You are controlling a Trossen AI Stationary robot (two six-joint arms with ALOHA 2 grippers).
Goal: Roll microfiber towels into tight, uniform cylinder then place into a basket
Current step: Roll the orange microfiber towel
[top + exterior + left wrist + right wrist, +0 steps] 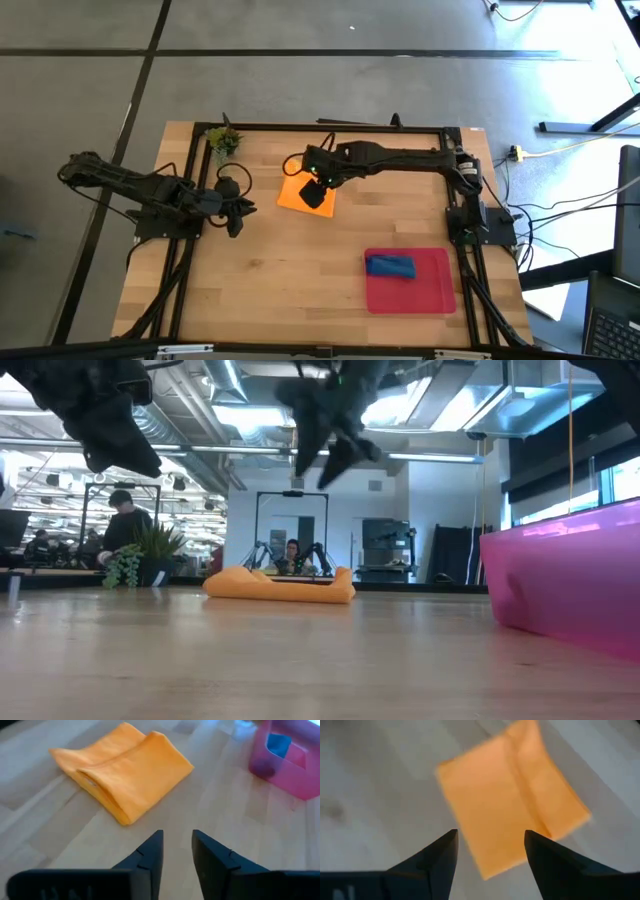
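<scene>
Right gripper (318,194) hangs over the orange towel (304,193), fingers spread wide, nothing between them; in the low view it's clear of the cloth (280,584), well above it. Right wrist view: both fingers (436,857) frame the towel (512,795) below, no contact.

Left gripper (237,208) sits just left of the orange towel, also off the tabletop (290,280), fingers parted with a narrow gap, holding nothing. Its wrist view shows the towel (125,772) ahead, folded over into a flat double layer, not a cylinder.

Blue towel (390,266) is rolled and lies in the red basket (430,290), near-right part of the tabletop, well apart from the orange one. Small green plant (224,139) at the far-left corner. People visible in the room behind.
</scene>
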